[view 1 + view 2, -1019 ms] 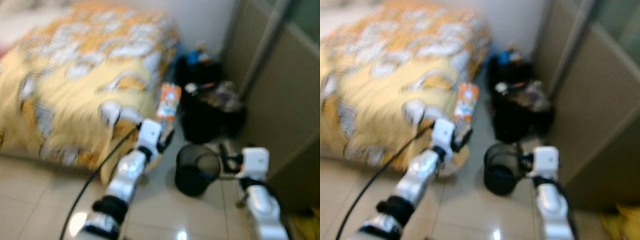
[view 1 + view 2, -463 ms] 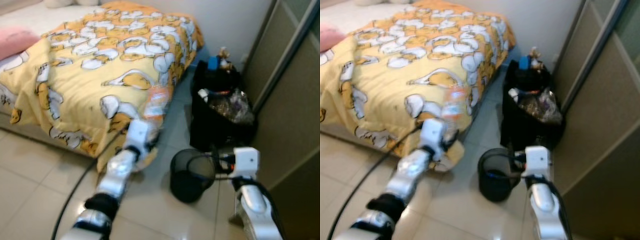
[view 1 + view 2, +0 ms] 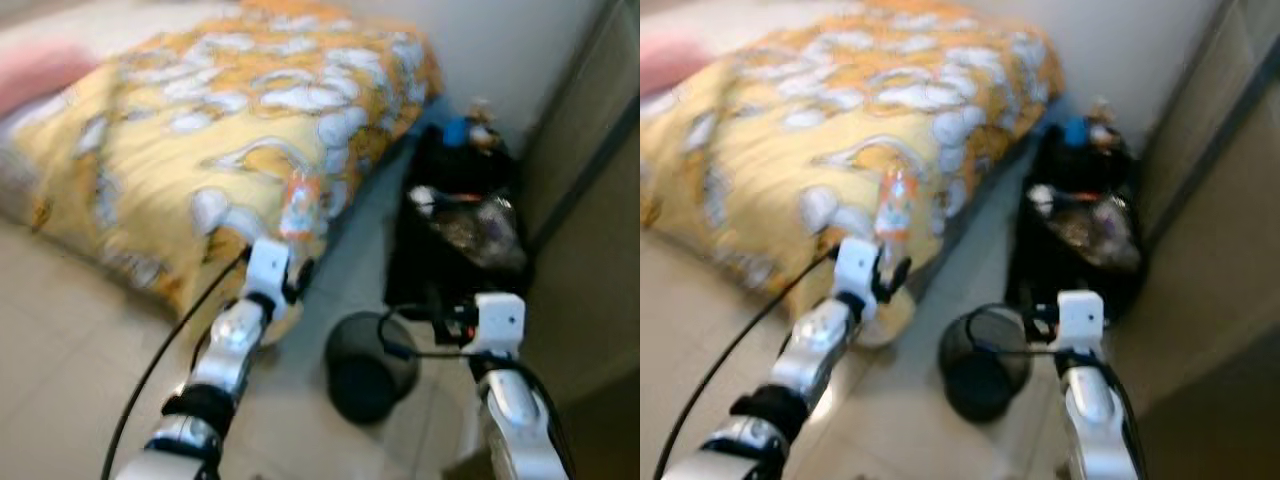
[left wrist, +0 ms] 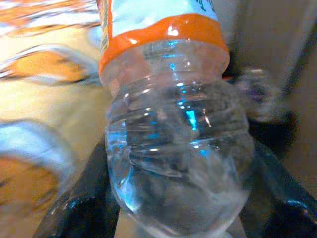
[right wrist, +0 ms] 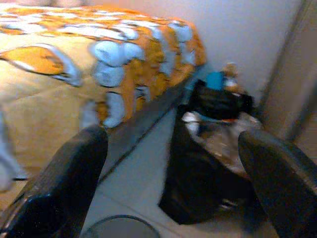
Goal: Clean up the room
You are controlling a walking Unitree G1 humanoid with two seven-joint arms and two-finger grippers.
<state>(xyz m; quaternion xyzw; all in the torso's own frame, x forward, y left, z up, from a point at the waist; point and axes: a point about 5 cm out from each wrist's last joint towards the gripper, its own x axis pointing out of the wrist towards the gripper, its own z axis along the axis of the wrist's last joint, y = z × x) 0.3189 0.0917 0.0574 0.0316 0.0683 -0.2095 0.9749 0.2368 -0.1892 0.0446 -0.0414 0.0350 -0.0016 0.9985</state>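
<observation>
a clear, ribbed plastic bottle (image 4: 173, 144) with an orange-edged label stands upright in the left gripper (image 3: 290, 275), its black fingers clamped on the bottle's lower body, the silver arm stretched forward beside the yellow patterned quilt (image 3: 200, 130). the right gripper (image 5: 173, 173) reaches forward with fingers spread wide and nothing between them, above a round black mesh bin (image 3: 365, 365) on the pale tiled floor (image 3: 60, 340), near a stuffed black bag (image 3: 460, 230).

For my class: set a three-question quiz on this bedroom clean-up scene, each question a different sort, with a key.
1. True or false: the left hand is shut on a plastic bottle.
2. Which stands on the floor between the two arms? A) a round black bin B) a chair C) a lamp
3. Fill in: the right hand is ____, holding nothing.

Key: 1 true; 2 A; 3 open
</observation>
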